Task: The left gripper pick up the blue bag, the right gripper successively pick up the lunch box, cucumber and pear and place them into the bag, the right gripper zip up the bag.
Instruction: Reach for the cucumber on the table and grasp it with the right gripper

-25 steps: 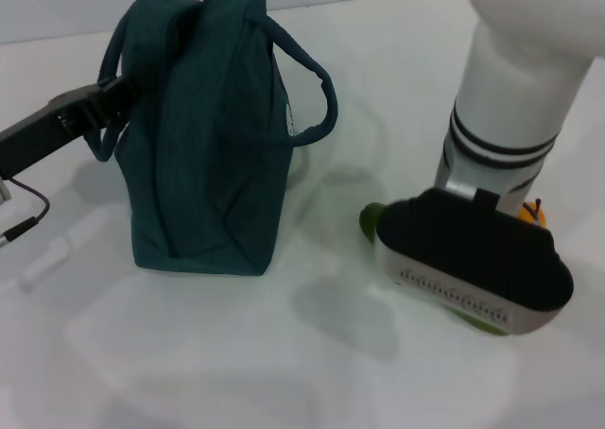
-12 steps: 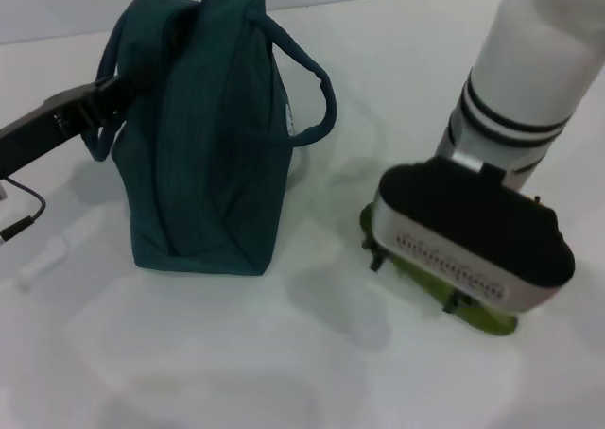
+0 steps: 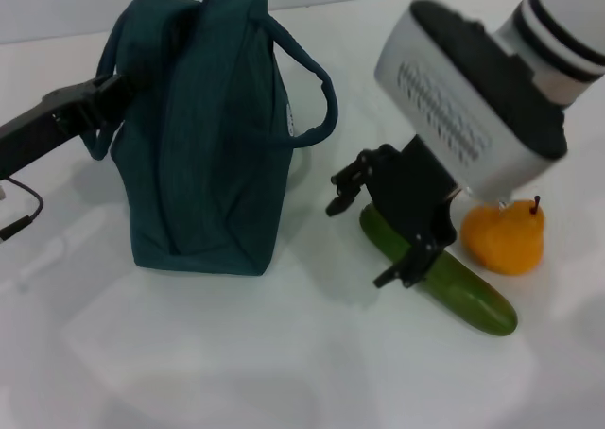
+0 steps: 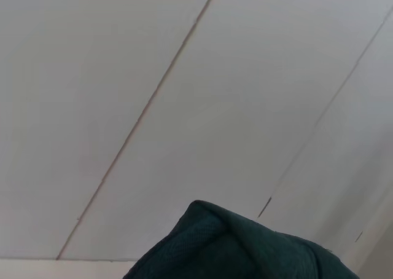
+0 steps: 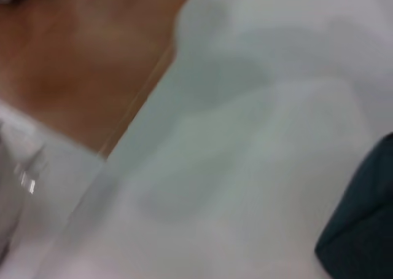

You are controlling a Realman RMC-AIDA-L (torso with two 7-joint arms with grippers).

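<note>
The blue bag [image 3: 208,136] stands upright on the white table, its handles up. My left gripper [image 3: 102,96] reaches in from the left and is shut on the bag's handle; bag fabric [image 4: 245,248] fills the edge of the left wrist view. My right gripper [image 3: 359,242] is open and empty, tilted, hovering just over the bag-side end of the cucumber [image 3: 463,292]. The dark green cucumber lies on the table right of the bag. The orange-yellow pear [image 3: 506,237] sits just behind it. The lunch box is out of view. A dark bag corner [image 5: 368,230] shows in the right wrist view.
The white table [image 3: 236,353] stretches in front of the bag and cucumber. My right arm's white wrist housing [image 3: 463,89] hangs over the space between bag and pear. A thin black cable [image 3: 24,216] lies at the far left.
My right arm has risen and swung back from low over the cucumber, uncovering the cucumber and pear, which stay on the table. The bag and left gripper have not moved.
</note>
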